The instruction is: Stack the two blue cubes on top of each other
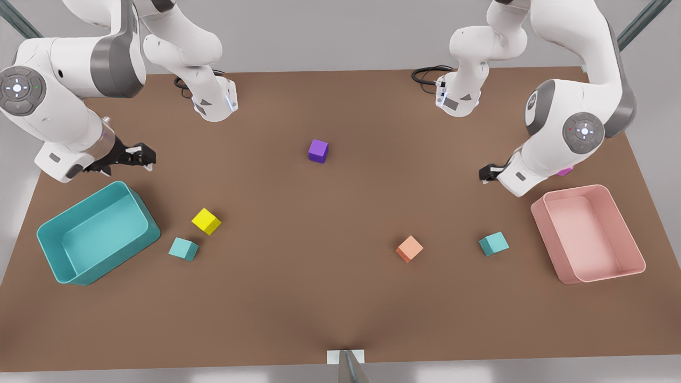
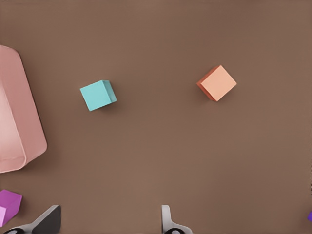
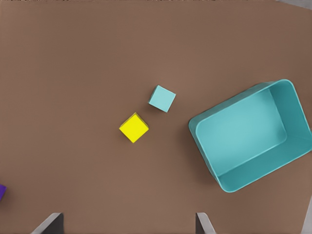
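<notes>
Two blue cubes lie far apart on the brown table. One blue cube (image 1: 183, 248) (image 3: 162, 98) rests beside a yellow cube (image 1: 206, 221) (image 3: 134, 127), near the teal bin. The other blue cube (image 1: 493, 243) (image 2: 98, 95) sits between an orange cube (image 1: 409, 249) (image 2: 217, 83) and the pink bin. My right gripper (image 1: 135, 157) (image 3: 126, 224) hovers open at the front view's left, well back from the first cube. My left gripper (image 1: 487, 173) (image 2: 107, 222) hovers open at the front view's right, back from the second cube. Neither holds anything.
A teal bin (image 1: 50, 229) (image 3: 292, 161) stands at the front view's left, a pink bin (image 1: 628, 266) (image 2: 29, 141) at its right. A purple cube (image 1: 318, 150) sits mid-table toward the back. A magenta cube (image 1: 565, 171) (image 2: 9, 204) lies under the left arm.
</notes>
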Robot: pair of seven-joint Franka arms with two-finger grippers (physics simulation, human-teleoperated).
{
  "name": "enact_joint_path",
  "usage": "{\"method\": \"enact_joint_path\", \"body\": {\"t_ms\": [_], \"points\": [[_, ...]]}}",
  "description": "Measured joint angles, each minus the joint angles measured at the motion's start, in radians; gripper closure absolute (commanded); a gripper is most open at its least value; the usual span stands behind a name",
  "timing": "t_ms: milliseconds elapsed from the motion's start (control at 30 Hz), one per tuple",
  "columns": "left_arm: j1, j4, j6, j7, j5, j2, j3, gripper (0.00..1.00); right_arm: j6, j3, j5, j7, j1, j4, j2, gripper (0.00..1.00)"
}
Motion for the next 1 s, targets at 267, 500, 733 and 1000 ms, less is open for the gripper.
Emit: {"method": "enact_joint_path", "body": {"t_ms": [267, 500, 733, 1000], "points": [[-0.003, 0.050, -0.001, -0.024, 0.061, 0.077, -0.044, 0.00, 0.089, 0.009, -0.065, 0.057, 0.111, 0.005, 0.267, 0.00], [0.048, 0.075, -0.008, -0.037, 0.057, 0.087, -0.042, 0.00, 0.249, -0.008, -0.094, 0.190, 0.019, 0.040, 0.452, 0.00], [0.035, 0.095, -0.018, -0.047, 0.050, 0.057, -0.106, 0.00, 0.549, -0.009, 0.038, 0.294, -0.062, -0.159, 0.434, 0.00], [0.006, 0.060, -0.026, -0.055, 0.061, 0.109, -0.007, 0.00, 0.847, -0.010, 0.133, 0.380, -0.113, -0.330, 0.416, 0.00]]}}
